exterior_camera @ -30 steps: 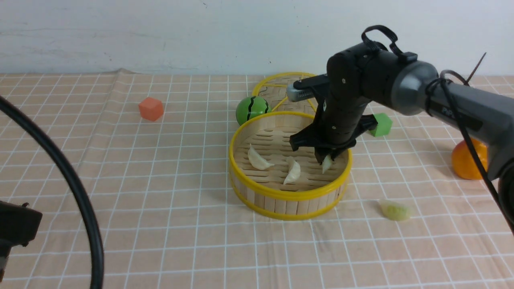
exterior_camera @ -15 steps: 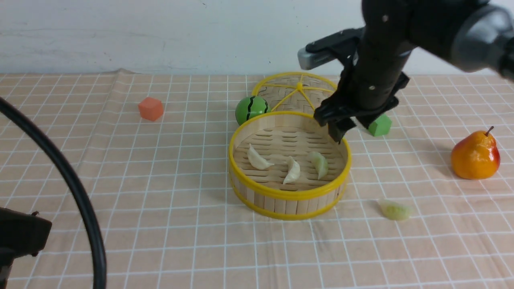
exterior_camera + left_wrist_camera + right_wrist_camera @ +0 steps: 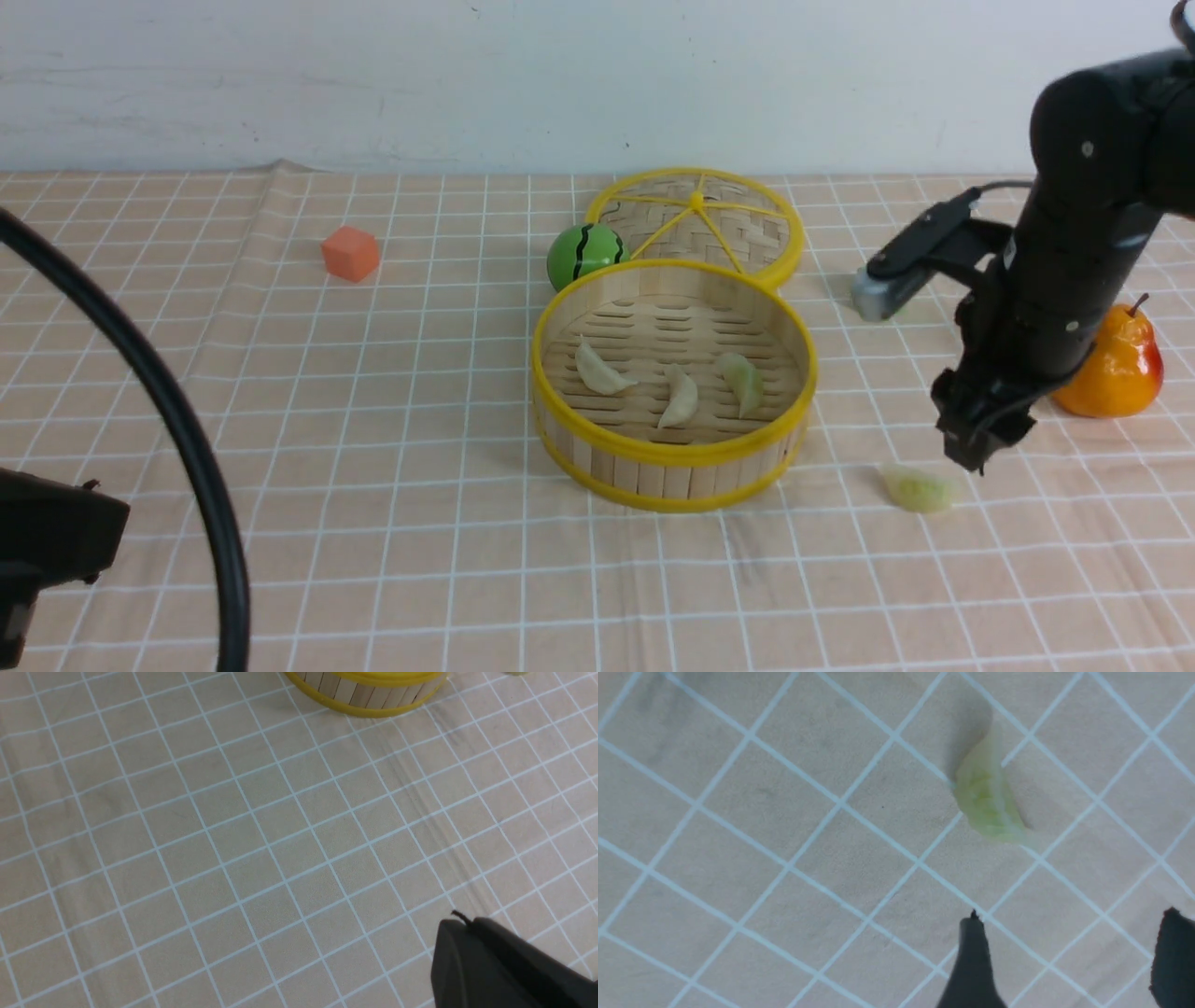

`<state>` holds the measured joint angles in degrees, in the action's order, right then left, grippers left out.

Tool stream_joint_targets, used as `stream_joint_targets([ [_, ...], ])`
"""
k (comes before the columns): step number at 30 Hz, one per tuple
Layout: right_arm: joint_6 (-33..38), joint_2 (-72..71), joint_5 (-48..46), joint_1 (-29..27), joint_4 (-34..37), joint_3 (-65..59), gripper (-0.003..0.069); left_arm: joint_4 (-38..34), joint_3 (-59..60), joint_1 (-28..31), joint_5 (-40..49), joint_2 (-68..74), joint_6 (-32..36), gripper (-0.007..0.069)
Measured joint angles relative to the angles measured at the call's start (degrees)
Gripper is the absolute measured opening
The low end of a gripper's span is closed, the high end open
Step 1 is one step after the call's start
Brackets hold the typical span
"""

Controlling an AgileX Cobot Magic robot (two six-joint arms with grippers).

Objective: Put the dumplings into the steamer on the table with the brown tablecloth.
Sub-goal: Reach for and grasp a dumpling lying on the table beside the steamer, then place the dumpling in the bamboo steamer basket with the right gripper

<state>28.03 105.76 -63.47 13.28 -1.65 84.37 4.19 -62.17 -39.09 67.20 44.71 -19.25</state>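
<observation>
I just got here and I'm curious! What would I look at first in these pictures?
The big yellow-rimmed steamer in the middle of the brown tablecloth, with three dumplings lying inside. To its right, the black right end effector hangs open near one pale green dumpling on the cloth, with a bright orange pear farther back.

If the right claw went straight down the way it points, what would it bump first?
Probably the brown tablecloth, just beside the pale green dumpling; the open right gripper points down slightly off it, though depth is unclear.
</observation>
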Motion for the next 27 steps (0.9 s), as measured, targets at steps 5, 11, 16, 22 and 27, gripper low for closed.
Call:
stream_joint_targets([
  [5, 5.6, 6.2, 4.2, 0.0, 1.6, -0.3, 0.0489, 0.0, 0.0, 0.0, 0.0, 0.0, 0.0, -0.0013],
  [11, 7.8, 10.8, 7.3, 0.0, 2.6, -0.4, 0.0479, 0.0, 0.0, 0.0, 0.0, 0.0, 0.1, -0.0013],
  [16, 7.9, 11.4, 7.6, 0.0, 2.6, -0.4, 0.0314, 0.4, 0.0, 0.0, 0.0, 0.0, 0.3, -0.0010],
  [22, 7.4, 11.3, 7.1, 0.0, 2.6, -0.4, 0.0204, 1.5, 0.0, 0.0, 0.0, 0.0, 1.1, -0.0010],
  [27, 0.1, 8.8, 4.9, 0.0, 4.7, 4.7, 0.0204, 1.8, 0.0, 0.0, 0.0, 0.0, 1.7, -0.0010],
])
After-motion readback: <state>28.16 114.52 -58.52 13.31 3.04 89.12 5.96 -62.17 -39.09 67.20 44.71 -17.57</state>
